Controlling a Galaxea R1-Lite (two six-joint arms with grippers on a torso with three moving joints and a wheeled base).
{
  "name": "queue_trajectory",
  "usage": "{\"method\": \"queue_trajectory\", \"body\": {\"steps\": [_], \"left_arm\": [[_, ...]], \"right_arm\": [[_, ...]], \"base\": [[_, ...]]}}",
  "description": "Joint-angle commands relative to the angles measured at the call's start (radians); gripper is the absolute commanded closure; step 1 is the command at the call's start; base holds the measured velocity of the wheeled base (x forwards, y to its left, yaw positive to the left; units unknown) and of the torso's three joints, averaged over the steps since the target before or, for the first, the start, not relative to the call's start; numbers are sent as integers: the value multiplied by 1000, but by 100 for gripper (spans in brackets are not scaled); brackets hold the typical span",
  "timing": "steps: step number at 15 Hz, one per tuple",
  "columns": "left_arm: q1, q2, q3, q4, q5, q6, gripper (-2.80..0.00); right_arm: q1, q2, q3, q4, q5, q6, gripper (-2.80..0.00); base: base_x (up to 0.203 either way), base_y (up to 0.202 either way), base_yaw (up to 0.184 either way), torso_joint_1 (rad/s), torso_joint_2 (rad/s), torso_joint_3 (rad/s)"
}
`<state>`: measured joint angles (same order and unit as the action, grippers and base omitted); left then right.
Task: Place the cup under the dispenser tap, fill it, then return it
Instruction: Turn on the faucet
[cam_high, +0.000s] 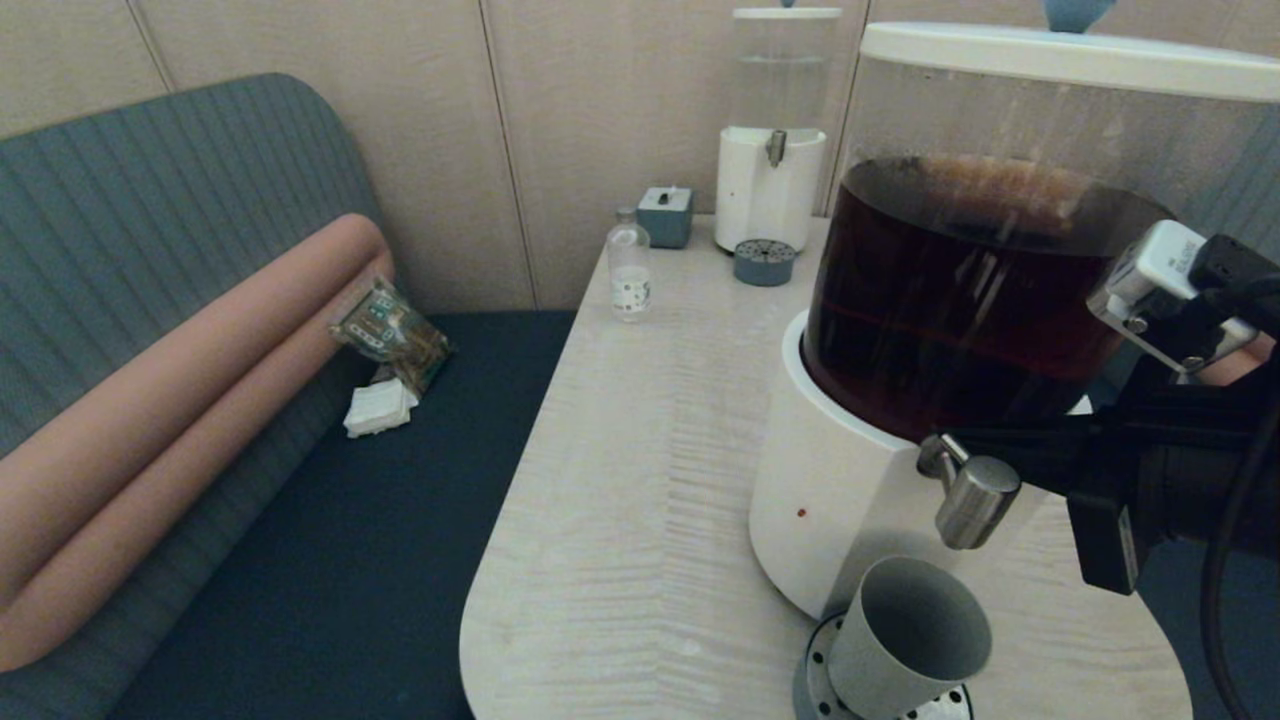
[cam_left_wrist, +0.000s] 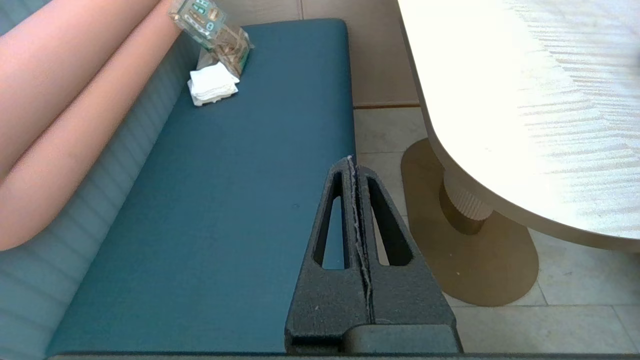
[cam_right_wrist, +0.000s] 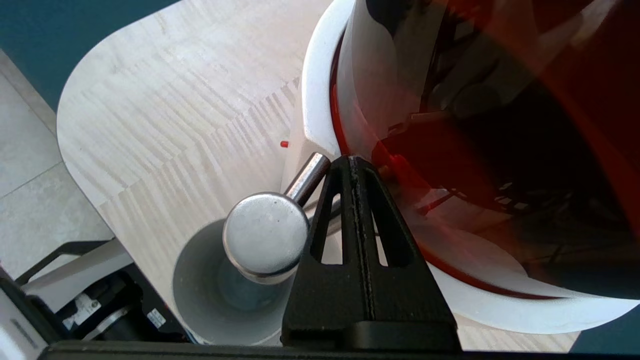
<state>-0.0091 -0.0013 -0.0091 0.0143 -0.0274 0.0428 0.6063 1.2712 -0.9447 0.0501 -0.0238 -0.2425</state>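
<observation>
The grey cup (cam_high: 910, 640) (cam_right_wrist: 200, 285) stands on the round perforated drip tray (cam_high: 815, 665), directly below the steel dispenser tap (cam_high: 975, 500) (cam_right_wrist: 265, 235). I see its bare grey bottom, with no dark liquid in it. The tap juts from the white base of the large dispenser (cam_high: 830, 500), whose tank holds dark brown liquid. My right gripper (cam_right_wrist: 352, 161) (cam_high: 950, 440) is shut on nothing. Its tips lie alongside the tap's stem, just behind the knob and close to the tank wall. My left gripper (cam_left_wrist: 352, 161) is shut and parked off the table, above the blue bench.
At the table's far end stand a smaller clear-liquid dispenser (cam_high: 770, 190) with its own drip tray (cam_high: 764, 262), a small labelled bottle (cam_high: 629, 265) and a grey box (cam_high: 665, 215). A snack packet (cam_high: 390, 330) and a folded napkin (cam_high: 380, 408) lie on the bench.
</observation>
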Motion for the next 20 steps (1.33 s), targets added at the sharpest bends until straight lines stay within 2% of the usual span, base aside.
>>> {"method": "queue_trajectory", "body": {"steps": [1,8,20], "left_arm": [[0,1,0,0,0,0,0],[0,1,0,1,0,0,0],[0,1,0,0,0,0,0]], "right_arm": [[7,13,0,-16,-1,-1,0],[53,26,31,-106,-1,-1,0],[55,4,40,-151,1,-1,0]], "base": [[0,0,0,0,0,0],[0,0,0,0,0,0],[0,0,0,0,0,0]]}}
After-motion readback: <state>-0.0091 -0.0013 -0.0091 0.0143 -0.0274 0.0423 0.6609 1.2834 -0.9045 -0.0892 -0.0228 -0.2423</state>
